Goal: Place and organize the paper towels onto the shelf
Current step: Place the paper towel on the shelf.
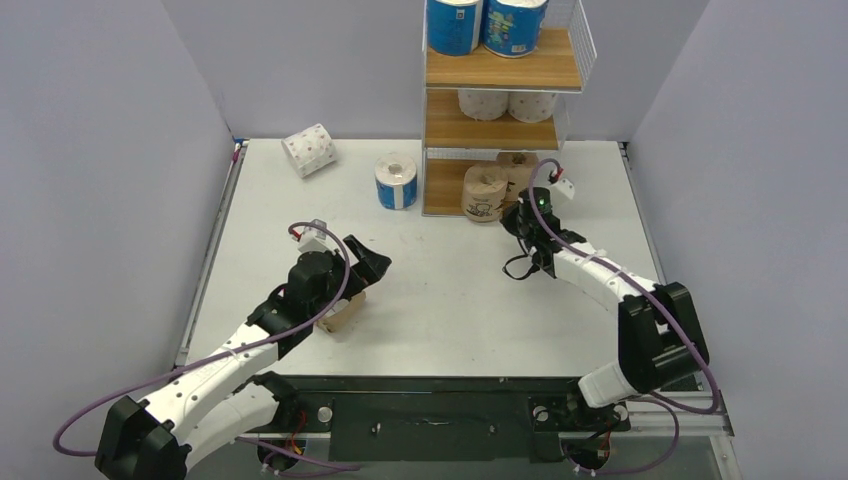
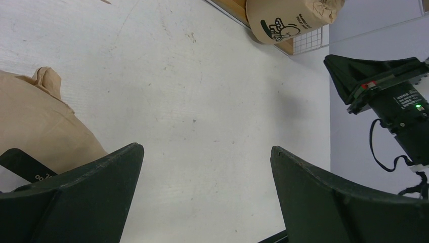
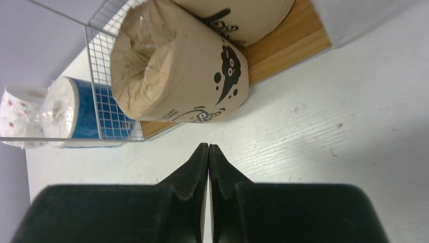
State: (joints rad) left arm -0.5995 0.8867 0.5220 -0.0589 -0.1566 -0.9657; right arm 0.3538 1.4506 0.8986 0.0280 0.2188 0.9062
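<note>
- The shelf (image 1: 505, 68) was seen at the top centre of the overhead view, at the far side of the desk (image 1: 440, 300). Blue rolls (image 1: 455, 25) were stood on its top board, white rolls (image 1: 483, 103) on the middle board, and brown rolls (image 1: 485, 192) were stood on the lowest board. The paper towels appeared to be grouped by wrapper, one kind to a tier.
- The right end effector (image 3: 208, 148) was clenched on nothing, its tips held just short of the front brown roll. That roll stood on its end at the board's front edge. Closed tips were judged suited to a push that would seat it deeper, rather than to a grasp.
- The left end effector (image 2: 206, 152) was released wide above bare desk, at the lower left of the overhead view. A third brown roll (image 2: 35, 121) lay just beside one finger, outside the gap, and was not grasped. The wide opening was judged a readiness for so fat a thing.
- A dotted roll (image 1: 309, 150) and a lone blue roll (image 1: 396, 181) lay on the desk at the upper left, well apart from both end effectors and not yet shelved.
- The task was judged more than half done, with three rolls left on the desk.
</note>
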